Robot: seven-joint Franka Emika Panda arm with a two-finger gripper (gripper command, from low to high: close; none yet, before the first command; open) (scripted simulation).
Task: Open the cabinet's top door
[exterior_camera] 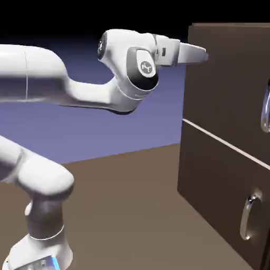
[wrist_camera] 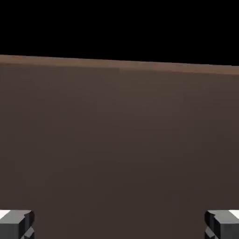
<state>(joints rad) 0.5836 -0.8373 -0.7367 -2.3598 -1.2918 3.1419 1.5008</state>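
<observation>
No readable writing shows, only a small round emblem on the white arm (exterior_camera: 143, 67), whose gripper (exterior_camera: 198, 53), jaws wide apart and holding nothing, points level at the upper side of the dark brown cabinet (exterior_camera: 211, 79), which, with its top door (exterior_camera: 248, 95) and curved silver handle (exterior_camera: 263, 111), stands on the brown table (exterior_camera: 132, 211) at the right.

Dark brown cabinet (exterior_camera: 221, 105), white arm (exterior_camera: 79, 89)
</observation>
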